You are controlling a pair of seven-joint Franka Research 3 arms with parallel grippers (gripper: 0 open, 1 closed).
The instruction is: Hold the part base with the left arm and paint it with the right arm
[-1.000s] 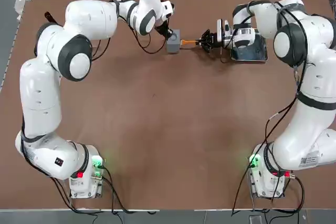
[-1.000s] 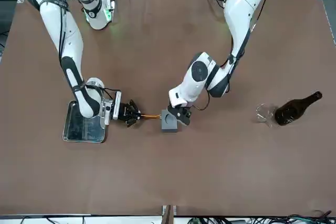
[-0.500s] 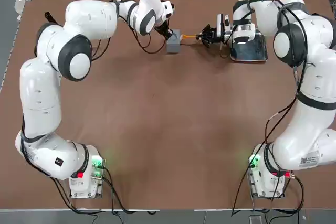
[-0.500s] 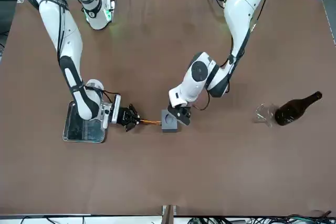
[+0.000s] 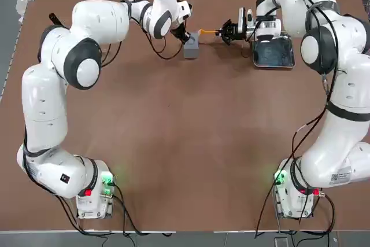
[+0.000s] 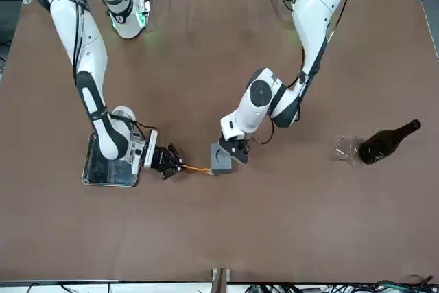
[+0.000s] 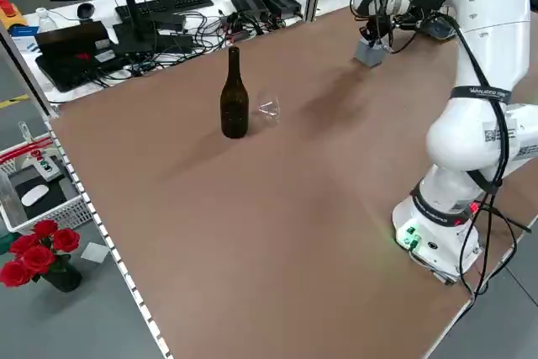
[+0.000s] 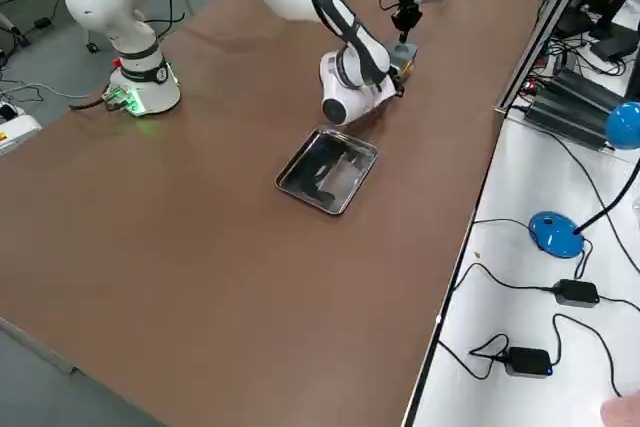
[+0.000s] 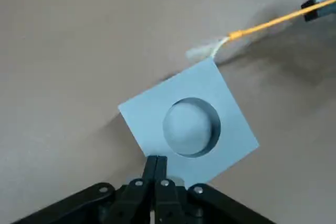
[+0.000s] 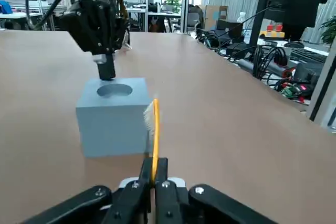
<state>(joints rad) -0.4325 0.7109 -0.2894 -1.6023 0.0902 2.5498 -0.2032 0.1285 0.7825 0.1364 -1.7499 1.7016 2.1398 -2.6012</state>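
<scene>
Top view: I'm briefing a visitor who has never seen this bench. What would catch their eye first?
The two white arms meeting at the table's far edge: the left hand, shut, presses down on the top of a small grey part base, while the right hand, shut on a thin orange brush, holds its bristles at the block's far corner. A metal tray lies under the right wrist, and a dark bottle stands beside a glass off the left arm's side.

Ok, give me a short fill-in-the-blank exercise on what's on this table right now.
1. The right hand is shut on a thin orange ____.
2. The left hand presses down on the grey ____.
3. The top of that block has a ____ recess.
4. Next to the dark bottle is a clear ____.

Missing words: brush; part base; round; glass
</scene>
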